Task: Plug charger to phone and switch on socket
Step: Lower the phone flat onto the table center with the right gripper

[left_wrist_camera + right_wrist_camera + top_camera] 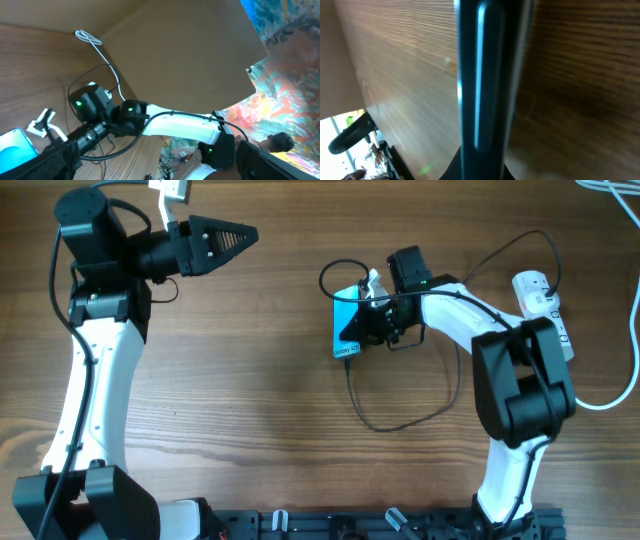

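Observation:
The phone [347, 330], with a light blue screen and "Galaxy S25" text at its near end, is at mid-table and looks tilted. My right gripper [372, 320] is shut on it; the right wrist view shows its dark, teal-lit edge [482, 90] between the jaws. The phone also shows in the left wrist view [12, 142]. The charger's thin black cable [372, 423] loops on the table and reaches the phone's near end; its tip is not clear. The white socket [540, 298] lies at the right, partly behind the right arm. My left gripper [232, 237] hovers at the far left, open and empty.
The socket's thick white cord [605, 404] curves along the right edge of the table. The cord's bundled part lies at the far right corner. A brown board wall [175, 55] stands behind the table.

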You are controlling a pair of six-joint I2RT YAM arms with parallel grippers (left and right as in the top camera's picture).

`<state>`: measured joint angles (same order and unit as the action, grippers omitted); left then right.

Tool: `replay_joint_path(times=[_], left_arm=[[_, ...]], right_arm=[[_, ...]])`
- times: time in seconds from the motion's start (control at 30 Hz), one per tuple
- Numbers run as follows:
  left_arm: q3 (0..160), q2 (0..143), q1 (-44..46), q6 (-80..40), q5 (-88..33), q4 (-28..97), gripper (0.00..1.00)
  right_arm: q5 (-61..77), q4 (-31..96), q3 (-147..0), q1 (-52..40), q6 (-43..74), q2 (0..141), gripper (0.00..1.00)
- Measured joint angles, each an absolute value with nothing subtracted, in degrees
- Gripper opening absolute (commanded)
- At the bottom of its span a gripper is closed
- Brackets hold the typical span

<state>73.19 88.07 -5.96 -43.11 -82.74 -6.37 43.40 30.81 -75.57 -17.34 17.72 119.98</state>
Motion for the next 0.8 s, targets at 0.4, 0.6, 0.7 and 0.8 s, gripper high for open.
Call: replay_joint_path(times=[0.4, 0.6, 0.7, 0.8], left_arm=[[73.19, 88.07, -5.96, -43.11, -82.74, -6.39, 1.0], [73.19, 88.07, -5.96, -43.11, -82.74, -6.39, 1.0], [73.19, 88.07, -5.96, -43.11, -82.74, -6.39, 1.0], [73.19, 88.07, -5.96, -43.11, -82.74, -6.37, 1.0]], right_arm=[[44.05, 30.87, -75.57, -17.34, 17.65, 121.67, 0.04], [44.53, 33.26, -75.57, -17.34, 17.61, 121.67, 0.04], [44.56, 33.32, -75.57, -17.34, 17.58, 121.67, 0.04], [44.56, 33.01, -75.57, -17.34, 17.89, 121.67, 0.04]])
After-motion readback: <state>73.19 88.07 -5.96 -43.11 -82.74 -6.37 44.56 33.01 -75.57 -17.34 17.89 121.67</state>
